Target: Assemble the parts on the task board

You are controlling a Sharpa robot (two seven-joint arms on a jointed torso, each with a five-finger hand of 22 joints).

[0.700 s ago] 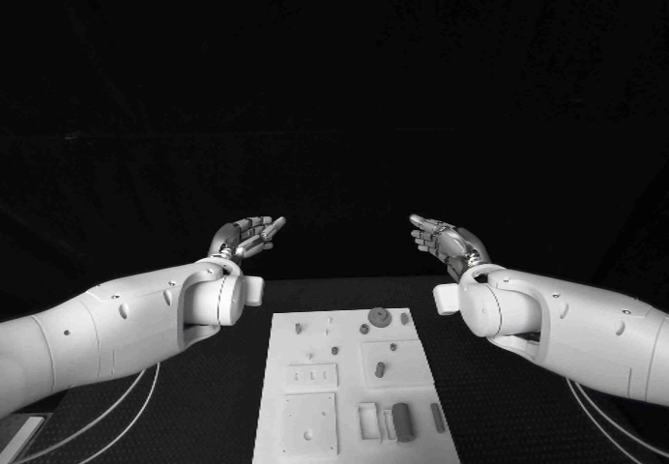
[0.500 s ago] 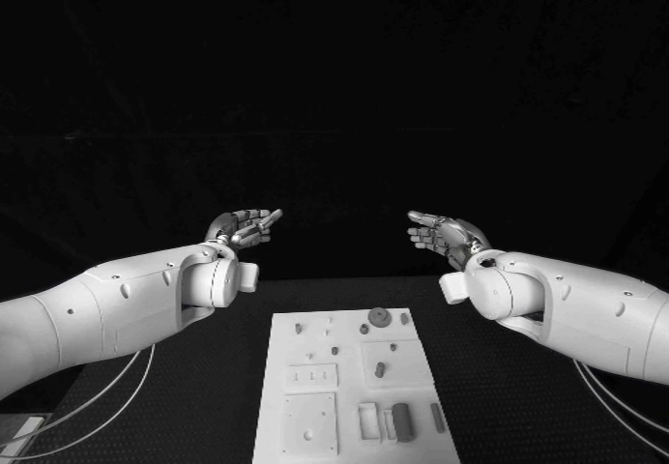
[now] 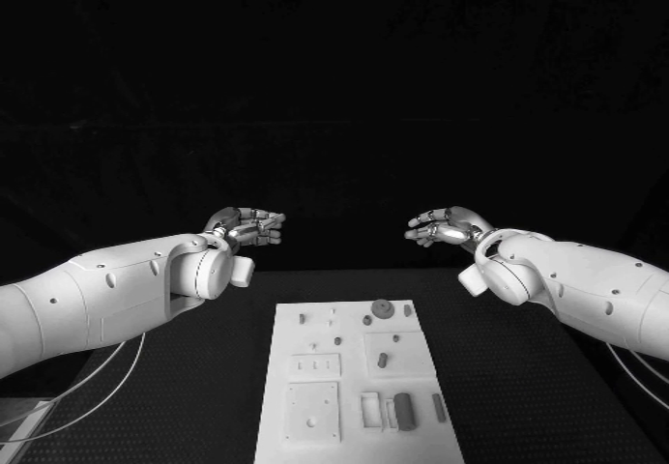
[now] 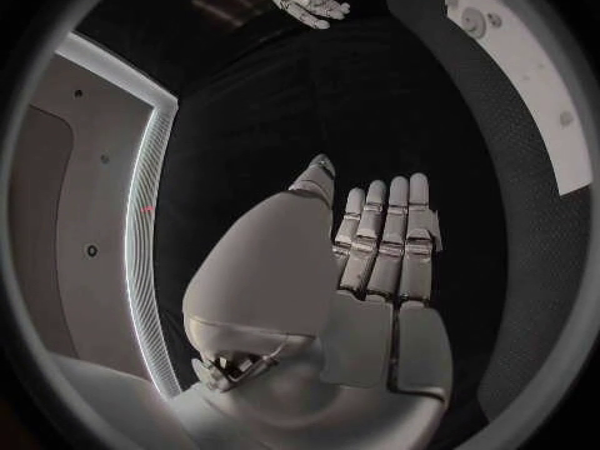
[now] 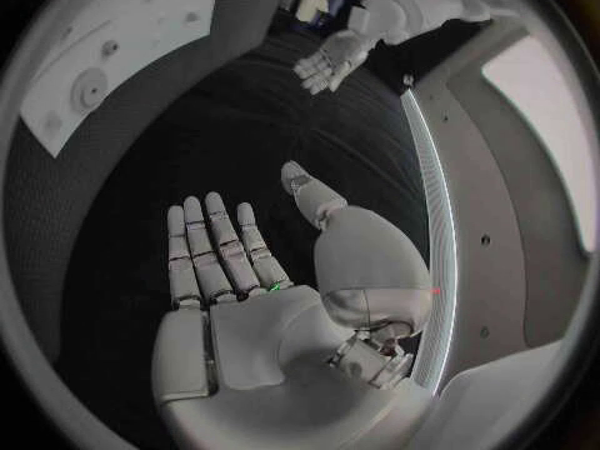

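Holding: both my hands up off the surface, nothing gripped in either.
L hand: [image 3: 246, 228] raised at far left, beyond the board's far edge; palm flat w/ fingers straight and side by side in my left wrist view [image 4: 381, 260]. Empty.
R hand: [image 3: 447, 228] raised at far right, mirror of L; palm flat, fingers straight and a bit apart in my right wrist view [image 5: 238, 270]. Empty too.
Task board: [image 3: 356, 440] white plate, mid-surface, running near to far btw my two arms; well apart from both hands, below and nearer than them.
Parts: dark pieces lying on the board. Round part [image 3: 382, 307] near far edge; small oval part [image 3: 382, 360] around the middle; long bar part [image 3: 404, 411] at near right, w/ a thinner bar part [image 3: 439, 408] just to its right. Several smaller dots at the far end, too small to tell whether parts or holes.
Surface: [image 3: 530, 387] black, carries the board.
Step (my read): pre-grasp / start pose. Nothing picked, nothing visibly seated by me yet, so task looks barely begun.
Next move needs: choose one part & one hand; bring that hand down and nearer, over the board; turn palm down; pinch the piece w/o nudging neighbours.
Risk: parts are small & close together at the near right, so a wide approach could knock the bars. Which slot fits which part: can't tell from here.
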